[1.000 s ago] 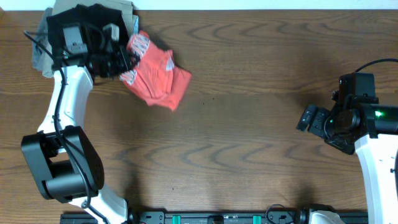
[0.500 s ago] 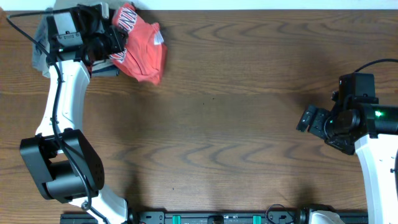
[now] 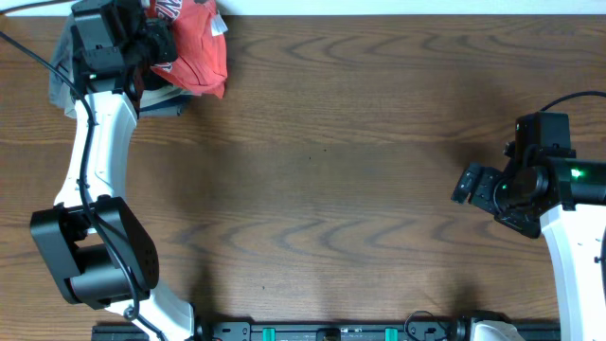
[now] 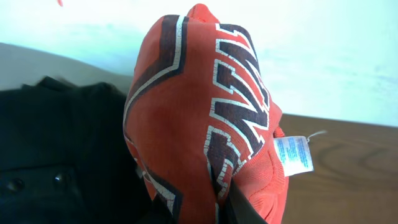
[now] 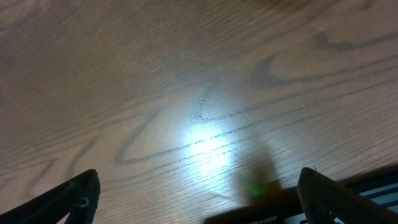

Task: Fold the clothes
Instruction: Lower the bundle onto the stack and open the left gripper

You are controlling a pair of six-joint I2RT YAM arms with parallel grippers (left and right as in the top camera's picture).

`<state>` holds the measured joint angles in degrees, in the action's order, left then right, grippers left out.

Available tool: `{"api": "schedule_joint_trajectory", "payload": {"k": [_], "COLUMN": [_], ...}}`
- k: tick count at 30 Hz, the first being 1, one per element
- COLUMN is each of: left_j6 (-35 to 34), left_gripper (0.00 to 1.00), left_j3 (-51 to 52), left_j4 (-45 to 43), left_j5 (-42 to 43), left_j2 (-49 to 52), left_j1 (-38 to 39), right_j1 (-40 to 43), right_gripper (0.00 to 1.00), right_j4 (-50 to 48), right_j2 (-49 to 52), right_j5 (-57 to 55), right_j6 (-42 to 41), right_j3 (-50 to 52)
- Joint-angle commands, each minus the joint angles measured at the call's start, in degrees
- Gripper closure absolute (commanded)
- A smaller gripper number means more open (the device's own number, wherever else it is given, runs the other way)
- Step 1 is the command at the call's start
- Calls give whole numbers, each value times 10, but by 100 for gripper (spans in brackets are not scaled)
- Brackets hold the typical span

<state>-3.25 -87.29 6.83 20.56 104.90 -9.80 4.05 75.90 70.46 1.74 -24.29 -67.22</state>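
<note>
The coral-red T-shirt (image 3: 196,49) is bunched into a folded bundle at the far left corner, and my left gripper (image 3: 156,45) is shut on it. It hangs partly over the stacked garments there. In the left wrist view the T-shirt (image 4: 186,118) fills the centre, its white-edged lettering curving over the top and a white care label (image 4: 292,152) hanging on the right. My left gripper (image 4: 208,211) pinches the cloth at the bottom edge, and one dark finger (image 4: 239,208) shows against the red. My right gripper (image 3: 473,183) stands open at the right, over bare wood (image 5: 202,199).
A black folded shirt (image 4: 56,162) lies under and left of the red bundle, also seen from overhead (image 3: 159,98). Grey cloth (image 3: 62,85) sticks out beside the left arm. A pale wall (image 4: 336,56) runs just behind the table's far edge.
My left gripper has carried the red T-shirt up and to the left, from the table beside the pile to the far corner over it. The right arm has not moved.
</note>
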Motion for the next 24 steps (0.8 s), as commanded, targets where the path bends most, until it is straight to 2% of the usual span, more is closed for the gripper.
{"api": "schedule_joint_trajectory", "payload": {"k": [1, 7, 11, 14, 18, 24], "left_j6": [-23, -77, -94, -127, -164, -166], "left_gripper": [91, 90, 91, 91, 91, 91], "left_j3": [-18, -18, -18, -18, -18, -18], "left_j4": [-22, -46, -58, -74, -96, -99], "left_j5": [-22, -14, 61, 85, 86, 65], "left_j2": [-12, -12, -12, -15, -24, -45], "left_j1": [-1, -1, -1, -1, -1, -2], "right_j1": [4, 4, 4, 4, 4, 4], "right_gripper": [1, 1, 1, 1, 1, 1], "right_j4": [2, 2, 0, -1, 0, 0], "right_j2": [1, 1, 1, 1, 1, 1], "right_j5": [3, 3, 3, 3, 2, 2], "right_j6": [7, 8, 8, 8, 8, 8], "right_j3": [-5, -5, -5, -5, -5, -5]}}
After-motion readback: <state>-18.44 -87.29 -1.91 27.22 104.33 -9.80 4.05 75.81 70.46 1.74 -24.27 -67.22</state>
